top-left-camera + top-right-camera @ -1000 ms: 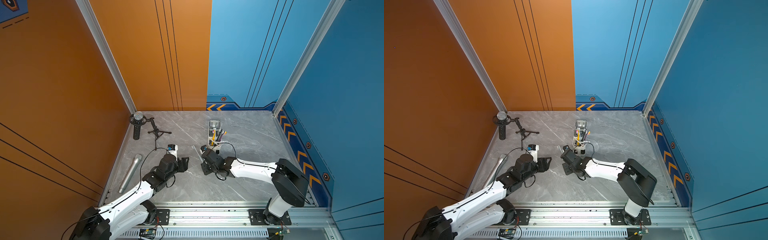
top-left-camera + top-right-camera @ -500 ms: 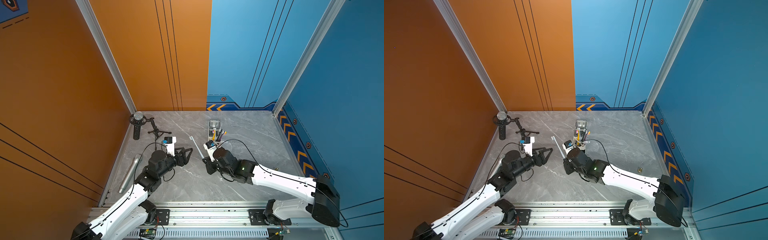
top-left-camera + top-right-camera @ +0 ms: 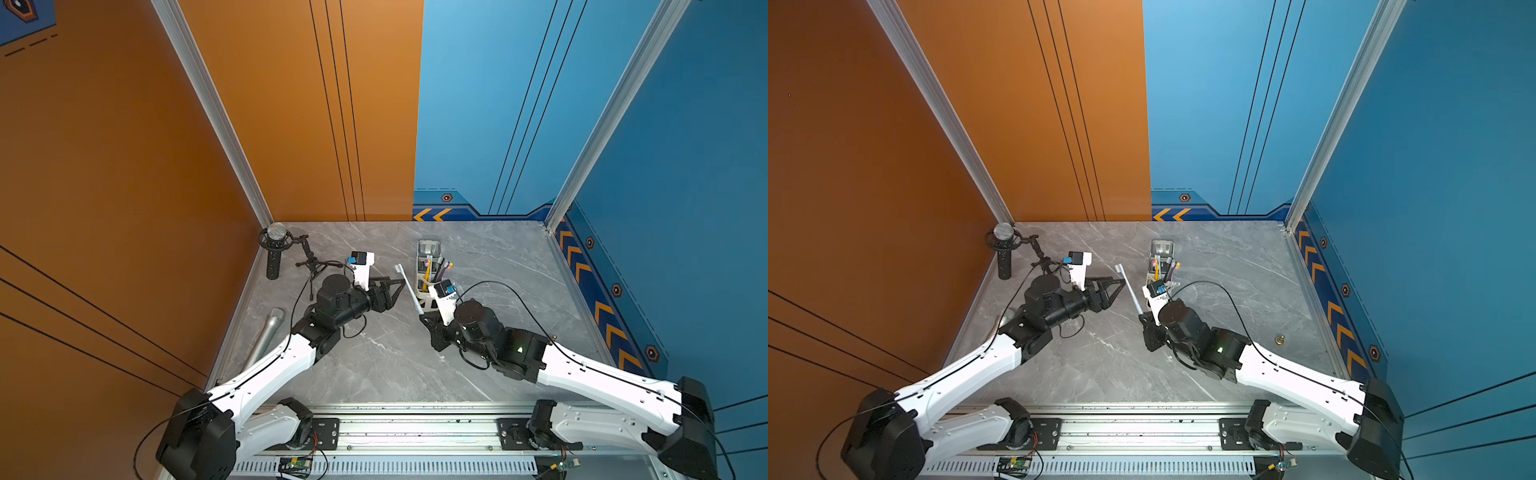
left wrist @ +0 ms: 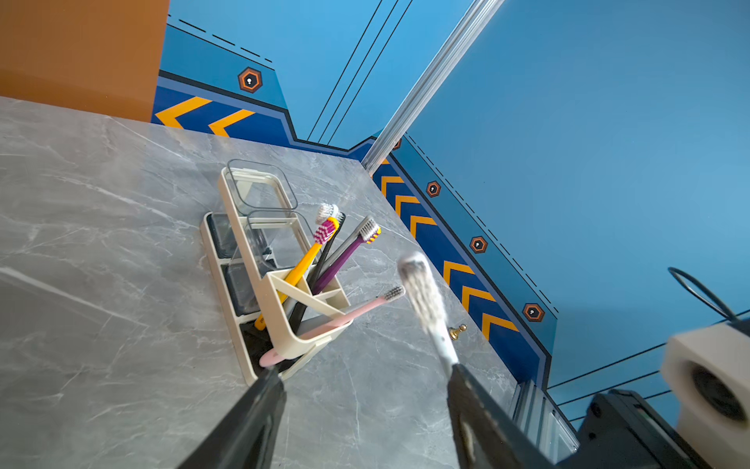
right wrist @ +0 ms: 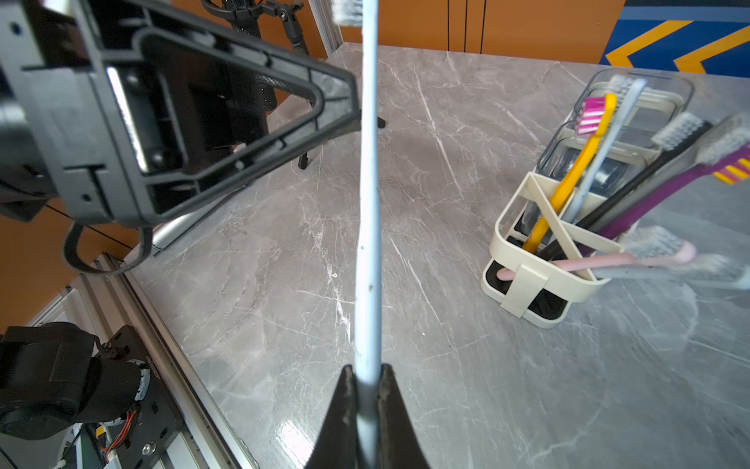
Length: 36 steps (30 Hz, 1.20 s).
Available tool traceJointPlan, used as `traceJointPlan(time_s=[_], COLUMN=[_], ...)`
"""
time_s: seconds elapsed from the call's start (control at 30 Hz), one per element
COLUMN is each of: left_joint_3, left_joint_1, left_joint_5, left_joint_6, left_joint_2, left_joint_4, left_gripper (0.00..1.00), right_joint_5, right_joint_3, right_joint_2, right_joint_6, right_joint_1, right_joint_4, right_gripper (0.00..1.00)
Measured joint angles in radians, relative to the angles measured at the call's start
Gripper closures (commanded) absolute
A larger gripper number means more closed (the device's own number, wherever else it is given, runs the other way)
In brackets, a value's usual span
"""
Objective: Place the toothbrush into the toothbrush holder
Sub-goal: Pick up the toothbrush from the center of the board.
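bright, even overhead light in every view. in both top views the picture is sharp and shadows on the grey tabletop (image 3: pixel 498 257) are faint and diffuse. in the right wrist view a white glare patch lies on the tabletop near its robot-side edge, and the brushes (image 5: pixel 665 191) in the toothbrush holder (image 5: pixel 523 284) smear. in the left wrist view the toothbrush (image 4: pixel 422 296) head is blurred, the toothbrush holder sharp. both wrist views keep straight lines straight.
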Motion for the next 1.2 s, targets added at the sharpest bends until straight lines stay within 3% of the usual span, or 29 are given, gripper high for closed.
traceJointPlan(time_s=[0.53,0.63,0.83,0.9,1.07,1.2], left_joint_3=[0.069,0.069,0.072,0.072,0.096,0.099], left_joint_1=[-0.049,-0.049,-0.054,-0.056,-0.072,-0.075], left_joint_5=[0.012,0.018,0.053,0.06,0.1,0.11], left_joint_6=[0.019,0.014,0.009,0.008,-0.025,-0.027], left_joint_2=[0.058,0.078,0.13,0.137,0.142,0.146], left_joint_4=[0.04,0.064,0.105,0.113,0.147,0.153], left_gripper=[0.37,0.44,0.77,0.8,1.0,1.0], right_joint_5=[0.016,0.015,0.018,0.024,0.033,0.034], right_joint_3=[-0.003,-0.004,-0.004,-0.004,-0.007,-0.008], right_joint_2=[-0.035,-0.035,-0.021,-0.011,0.002,0.002], right_joint_6=[0.008,0.008,0.009,0.009,0.008,0.008], right_joint_1=[-0.001,-0.001,-0.002,-0.002,-0.004,-0.005], right_joint_4=[-0.051,-0.051,-0.055,-0.057,-0.059,-0.059], right_gripper=[1.0,1.0,1.0,1.0,1.0,1.0])
